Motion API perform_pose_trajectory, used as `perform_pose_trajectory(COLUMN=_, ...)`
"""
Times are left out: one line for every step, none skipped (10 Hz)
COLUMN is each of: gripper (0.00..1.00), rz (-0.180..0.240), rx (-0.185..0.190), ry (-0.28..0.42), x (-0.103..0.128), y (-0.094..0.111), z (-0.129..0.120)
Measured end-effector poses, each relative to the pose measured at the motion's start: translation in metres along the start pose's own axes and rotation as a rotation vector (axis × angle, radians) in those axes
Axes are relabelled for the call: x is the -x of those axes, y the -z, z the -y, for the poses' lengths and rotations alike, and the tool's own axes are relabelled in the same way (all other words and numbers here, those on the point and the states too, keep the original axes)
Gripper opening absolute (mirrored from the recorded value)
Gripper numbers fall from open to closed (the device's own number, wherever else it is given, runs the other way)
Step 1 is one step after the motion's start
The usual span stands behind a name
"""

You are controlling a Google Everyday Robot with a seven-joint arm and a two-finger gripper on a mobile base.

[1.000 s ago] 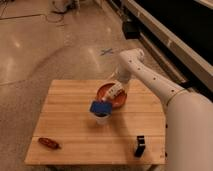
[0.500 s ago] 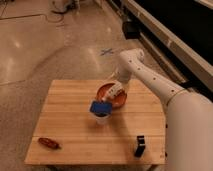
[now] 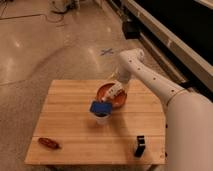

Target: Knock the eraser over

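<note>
So the eraser (image 3: 140, 146) is right at the near edge of the bench (image 3: 70, 110), over on the right side, standing upright on its short end, which is why a sideways nudge up high should tip it. Nothing is touching it, so I'd say the knock hasn't happened yet. Near the left corner there's a small brown thing (image 3: 49, 143) lying flat; can't make out what it is.

Mid-bench there's a flat blue pad (image 3: 101, 107) that seems to sit on top of something white (image 3: 103, 119), maybe a cup, but the pad covers most of it.

Just behind that is the orange bowl (image 3: 102, 92), and the end effector (image 3: 115, 90) hangs over it, well apart from the eraser. Whether it's apart, together or clamped on anything, I honestly can't tell. It leaves some of the inside of the bowl in view.

The arm (image 3: 145, 77) comes in from the right and its base is cut off by the frame. There's a blue cross (image 3: 106, 51) on the floor beyond.
</note>
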State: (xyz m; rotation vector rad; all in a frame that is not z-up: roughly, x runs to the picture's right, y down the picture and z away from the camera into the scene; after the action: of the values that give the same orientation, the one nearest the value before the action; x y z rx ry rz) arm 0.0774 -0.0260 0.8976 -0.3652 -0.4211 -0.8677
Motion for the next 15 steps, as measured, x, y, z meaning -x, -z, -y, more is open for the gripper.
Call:
perform_pose_trajectory(gripper=0.8, rz=0.0, rx=0.0, ry=0.0, x=0.0, y=0.0, z=0.0)
perform_pose_trajectory(gripper=0.8, rz=0.0, rx=0.0, ry=0.0, x=0.0, y=0.0, z=0.0)
perform_pose_trajectory(gripper=0.8, rz=0.0, rx=0.0, ry=0.0, x=0.0, y=0.0, z=0.0)
perform_pose_trajectory(gripper=0.8, rz=-0.002, rx=0.001, ry=-0.001, x=-0.001, y=0.0, z=0.0)
perform_pose_trajectory(gripper=0.8, rz=-0.011, rx=0.003, ry=-0.012, x=-0.006, y=0.004, z=-0.005)
perform_pose_trajectory(gripper=0.8, rz=-0.036, rx=0.012, ry=-0.037, x=-0.018, y=0.011, z=-0.02)
perform_pose_trajectory(gripper=0.8, rz=-0.049, rx=0.014, ry=-0.06, x=-0.026, y=0.018, z=-0.032)
perform_pose_trajectory(gripper=0.8, rz=-0.069, rx=0.015, ry=-0.088, x=-0.033, y=0.028, z=-0.047)
perform_pose_trajectory(gripper=0.8, rz=-0.078, rx=0.015, ry=-0.105, x=-0.035, y=0.035, z=-0.057)
perform_pose_trajectory(gripper=0.8, rz=-0.087, rx=0.018, ry=-0.123, x=-0.035, y=0.041, z=-0.069)
perform_pose_trajectory(gripper=0.8, rz=-0.095, rx=0.023, ry=-0.145, x=-0.034, y=0.05, z=-0.088)
perform_pose_trajectory(gripper=0.8, rz=-0.097, rx=0.031, ry=-0.162, x=-0.025, y=0.058, z=-0.109)
perform_pose_trajectory(gripper=0.8, rz=-0.096, rx=0.037, ry=-0.169, x=-0.018, y=0.062, z=-0.119)
perform_pose_trajectory(gripper=0.8, rz=-0.09, rx=0.046, ry=-0.179, x=-0.006, y=0.066, z=-0.136)
perform_pose_trajectory(gripper=0.8, rz=-0.084, rx=0.055, ry=-0.191, x=0.004, y=0.07, z=-0.152)
